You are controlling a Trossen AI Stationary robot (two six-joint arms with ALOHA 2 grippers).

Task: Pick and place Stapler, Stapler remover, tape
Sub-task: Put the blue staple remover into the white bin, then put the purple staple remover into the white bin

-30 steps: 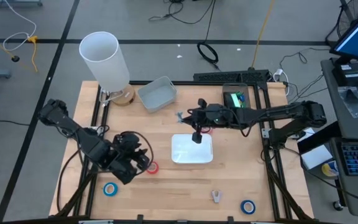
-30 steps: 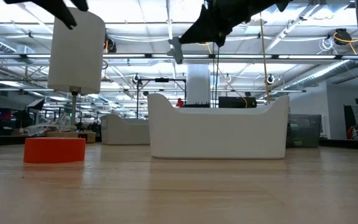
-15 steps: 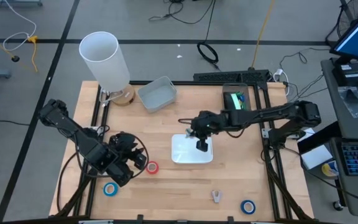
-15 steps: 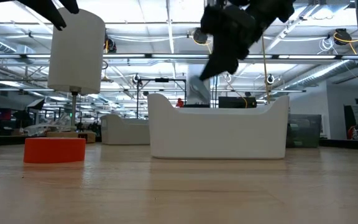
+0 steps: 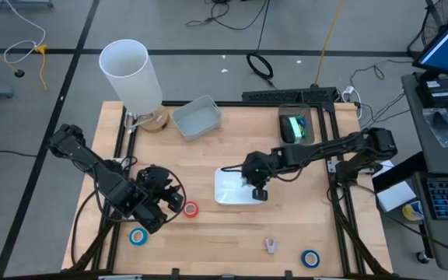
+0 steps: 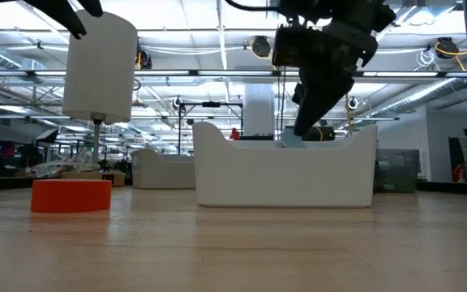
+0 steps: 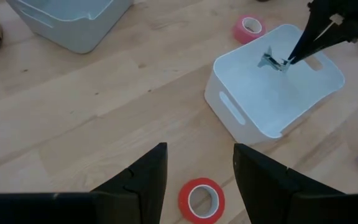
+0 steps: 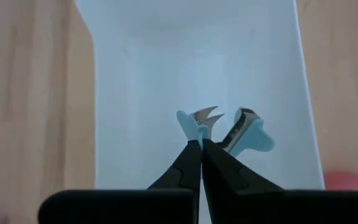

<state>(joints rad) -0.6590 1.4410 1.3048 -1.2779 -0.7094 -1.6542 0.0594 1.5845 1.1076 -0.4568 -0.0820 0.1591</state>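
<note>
My right gripper (image 8: 201, 152) is shut on a staple remover (image 8: 224, 127) with pale blue wings and metal claws, down inside the white bin (image 5: 225, 189). The left wrist view shows the staple remover (image 7: 275, 60) low over the bin's floor, and the low view shows my right gripper (image 6: 305, 122) dipping behind the bin's wall (image 6: 282, 174). My left gripper (image 7: 197, 171) is open and hovers above a red tape roll (image 7: 201, 200) lying flat on the table. From above, this red tape roll (image 5: 190, 208) is just right of my left gripper (image 5: 169, 201). My right gripper pinches the staple remover by one pale blue wing (image 8: 186, 122) between its two fingertips. The fingers slant down into the bin from above. The claws (image 8: 207, 114) point away from the fingers. Whether the remover touches the bin's floor I cannot tell.
A pink tape roll (image 7: 248, 26) lies beyond the white bin. Two blue rolls (image 5: 138, 236) (image 5: 310, 257) and a small grey object (image 5: 271, 246) lie near the near edge. A grey bin (image 5: 197, 117), a tall white cylinder (image 5: 131, 74) and a green device (image 5: 295, 127) stand at the far side.
My right gripper has carried the staple remover from above the bin's far rim toward the near edge and down into the white bin, staying shut on it.
</note>
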